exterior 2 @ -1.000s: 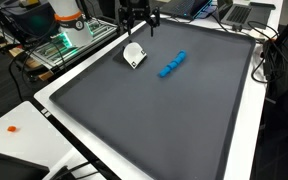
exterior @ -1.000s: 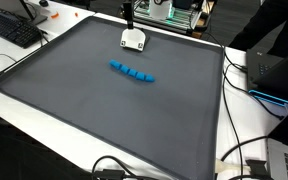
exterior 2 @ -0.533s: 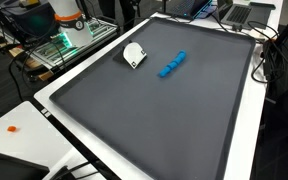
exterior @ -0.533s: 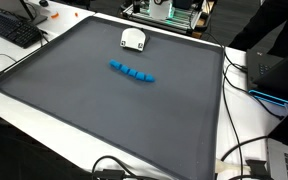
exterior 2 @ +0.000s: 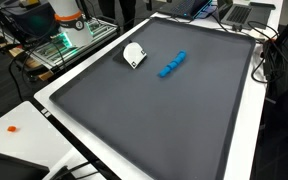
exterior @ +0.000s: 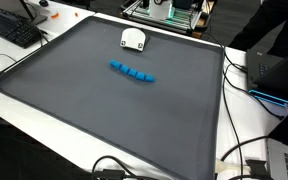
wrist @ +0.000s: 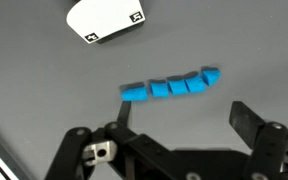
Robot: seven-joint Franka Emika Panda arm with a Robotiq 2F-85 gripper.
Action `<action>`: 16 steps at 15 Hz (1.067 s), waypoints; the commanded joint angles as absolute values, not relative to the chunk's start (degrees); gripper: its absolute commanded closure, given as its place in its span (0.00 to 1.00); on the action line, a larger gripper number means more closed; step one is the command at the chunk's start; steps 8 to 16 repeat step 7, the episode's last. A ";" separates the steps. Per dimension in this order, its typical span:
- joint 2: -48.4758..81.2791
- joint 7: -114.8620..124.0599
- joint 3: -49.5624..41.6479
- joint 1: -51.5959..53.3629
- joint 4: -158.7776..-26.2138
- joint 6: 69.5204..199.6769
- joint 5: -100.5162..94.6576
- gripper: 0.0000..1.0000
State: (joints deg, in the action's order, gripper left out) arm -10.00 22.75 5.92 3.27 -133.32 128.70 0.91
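The claw (wrist: 184, 128) shows only in the wrist view, coming in from the 6 o'clock edge of that picture. Its two dark fingers (wrist: 242, 116) stand wide apart with nothing between them, and they touch nothing. It hangs above the grey mat (wrist: 44, 90), clear of the things lying on it.

Nearest to the claw is the row of blue blocks (wrist: 171, 86), which lies flat on the mat at 12 o'clock from the gap between the fingers. The wrist view shows five small blocks side by side in a slightly bent line that rises toward 2 o'clock. In both exterior views the row (exterior: 132, 73) (exterior 2: 171, 65) sits in the far half of the mat, away from its edges.

A white object (wrist: 106, 20) with small black-and-white square marks on it lies at 11 o'clock from the blue row in the wrist view, near it but not touching. In an exterior view the white object (exterior: 133, 39) is at 12 o'clock from the row, close to the far edge of the mat. In an exterior view it (exterior 2: 134, 54) is at 10 o'clock from the row.

The mat (exterior: 94, 115) covers most of the white table (exterior 2: 29, 115). A black keyboard (exterior: 12, 30) rests on the table beyond the mat's corner at 10 o'clock, and black cables (exterior: 239, 165) trail along the table near 5 o'clock.
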 commanded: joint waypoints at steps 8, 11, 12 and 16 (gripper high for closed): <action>-9.22 13.23 5.85 3.66 -132.28 128.36 0.87 0.00; -9.22 13.23 5.85 3.66 -132.28 128.36 0.87 0.00; -9.22 13.23 5.85 3.66 -132.28 128.36 0.87 0.00; -9.22 13.23 5.85 3.66 -132.28 128.36 0.87 0.00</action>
